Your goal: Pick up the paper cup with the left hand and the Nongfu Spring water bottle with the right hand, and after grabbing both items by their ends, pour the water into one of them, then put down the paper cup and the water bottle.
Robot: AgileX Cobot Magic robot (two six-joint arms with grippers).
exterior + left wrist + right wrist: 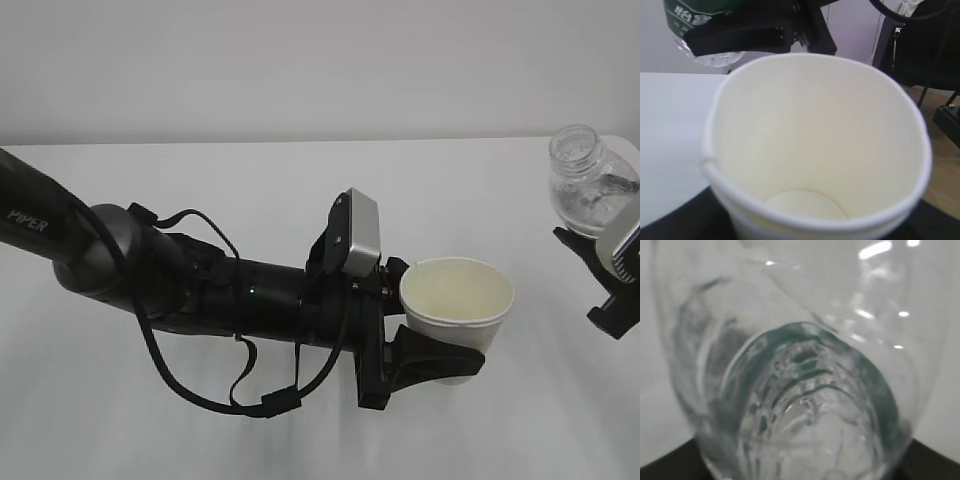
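At the left of the exterior view, the left hand reaches in from the edge toward the middle of the frame, its black fingers closed around the lower body of the paper cup. The cup sits just right of centre, held off the white table, mouth open and tipped a little toward the camera; its inside looks dry and empty in the left wrist view. A thin-walled cup clamped low down could buckle or swivel in the grip once liquid lands in it, so a harder squeeze or a jolt is the risk here.

At the far right edge, the right hand pinches the water bottle, mouth up, well apart from the cup. Whether the water is inside is hard to tell. The neck has no cap, so a quick tilt before the mouth is over the rim would spill onto the table. The ribbed plastic could also slip as it tips.
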